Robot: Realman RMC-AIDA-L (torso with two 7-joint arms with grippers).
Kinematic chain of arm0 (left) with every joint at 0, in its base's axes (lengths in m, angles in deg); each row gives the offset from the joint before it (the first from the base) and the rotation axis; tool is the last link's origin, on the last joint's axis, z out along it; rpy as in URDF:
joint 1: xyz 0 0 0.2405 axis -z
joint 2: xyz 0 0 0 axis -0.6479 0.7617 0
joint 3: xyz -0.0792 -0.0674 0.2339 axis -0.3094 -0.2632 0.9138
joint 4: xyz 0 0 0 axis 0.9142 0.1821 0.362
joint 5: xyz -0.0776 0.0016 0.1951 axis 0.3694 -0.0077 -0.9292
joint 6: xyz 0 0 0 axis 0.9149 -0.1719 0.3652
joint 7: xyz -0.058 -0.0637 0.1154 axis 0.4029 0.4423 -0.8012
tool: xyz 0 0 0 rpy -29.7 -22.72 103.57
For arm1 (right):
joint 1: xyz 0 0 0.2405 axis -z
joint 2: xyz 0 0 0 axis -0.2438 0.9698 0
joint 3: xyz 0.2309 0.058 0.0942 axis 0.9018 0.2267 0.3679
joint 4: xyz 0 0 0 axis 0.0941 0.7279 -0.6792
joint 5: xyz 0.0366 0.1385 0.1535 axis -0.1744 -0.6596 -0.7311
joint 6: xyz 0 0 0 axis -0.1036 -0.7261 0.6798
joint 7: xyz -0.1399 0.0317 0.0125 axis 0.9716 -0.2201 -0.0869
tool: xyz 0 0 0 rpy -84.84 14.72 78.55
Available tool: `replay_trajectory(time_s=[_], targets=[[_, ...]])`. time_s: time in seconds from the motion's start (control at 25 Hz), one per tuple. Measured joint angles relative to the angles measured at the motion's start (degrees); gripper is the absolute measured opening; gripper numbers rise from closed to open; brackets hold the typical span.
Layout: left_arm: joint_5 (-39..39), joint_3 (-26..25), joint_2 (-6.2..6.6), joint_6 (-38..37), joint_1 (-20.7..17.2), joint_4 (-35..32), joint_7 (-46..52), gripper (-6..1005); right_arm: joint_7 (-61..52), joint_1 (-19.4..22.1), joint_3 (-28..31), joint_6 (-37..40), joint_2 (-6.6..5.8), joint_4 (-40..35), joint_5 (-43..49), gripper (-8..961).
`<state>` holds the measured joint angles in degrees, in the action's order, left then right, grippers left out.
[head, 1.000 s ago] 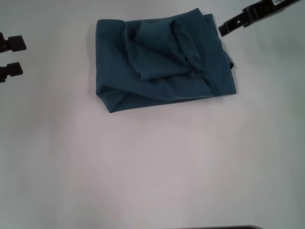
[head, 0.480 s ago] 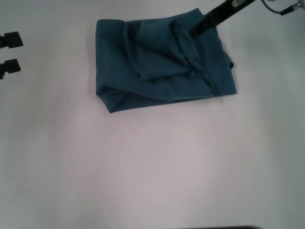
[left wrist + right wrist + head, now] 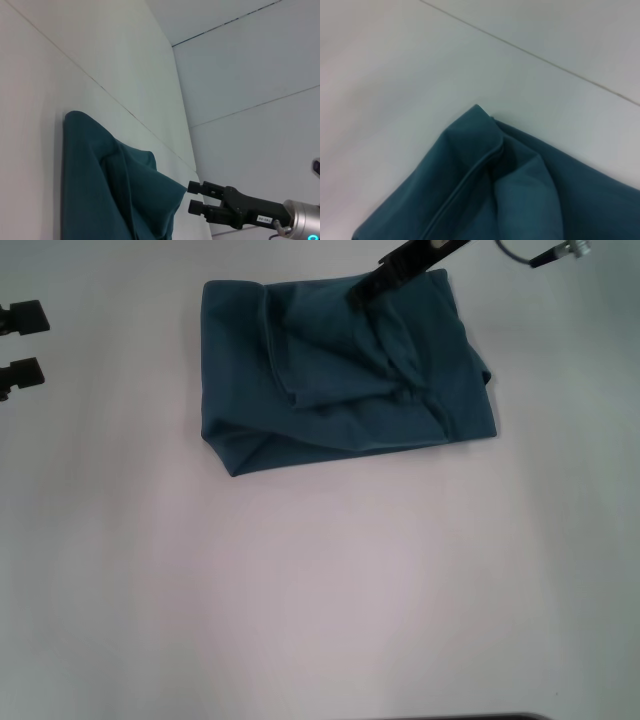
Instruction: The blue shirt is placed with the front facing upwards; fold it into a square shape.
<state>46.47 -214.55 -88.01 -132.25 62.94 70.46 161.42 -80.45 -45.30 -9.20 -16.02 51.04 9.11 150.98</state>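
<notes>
**Tidying the folded bundle**

Reaching in from the far right corner of the desk, the right end effector hangs over the far edge of the blue shirt, its fingers slightly parted and pinching nothing, as the left wrist view shows. The shirt lies as a rumpled, roughly rectangular bundle toward the far middle of the desk, a loose flap bunched on top. My guess is the arm is placed there to pinch or smooth that flap. The left end effector waits at the left edge, fingers spread, well apart from the shirt.
</notes>
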Motion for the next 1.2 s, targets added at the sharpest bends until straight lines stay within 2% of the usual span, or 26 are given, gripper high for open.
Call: replay_trajectory(time_s=[0.36, 0.76, 1.0, 1.2], targets=[[0.16, 0.03, 0.00, 0.44, 0.56, -0.19, 0.00, 905, -2.43, -2.17, -0.28, -9.48, 0.08, 11.09, -0.36, 784], [0.07, 0.05, 0.00, 0.70, 1.56, -1.57, -0.80, 904, -2.44, -2.84, -2.76, -12.85, 0.26, 15.23, -2.41, 782], [0.05, 0.00, 0.00, 0.83, 1.60, -1.70, -0.84, 905, -3.39, -2.28, -3.05, -13.91, 0.35, 14.71, -3.45, 780], [0.00, 0.00, 0.00, 1.07, 1.61, -2.10, -0.86, 905, -3.44, -2.20, -3.22, -13.72, 0.25, 14.66, -3.69, 641]])
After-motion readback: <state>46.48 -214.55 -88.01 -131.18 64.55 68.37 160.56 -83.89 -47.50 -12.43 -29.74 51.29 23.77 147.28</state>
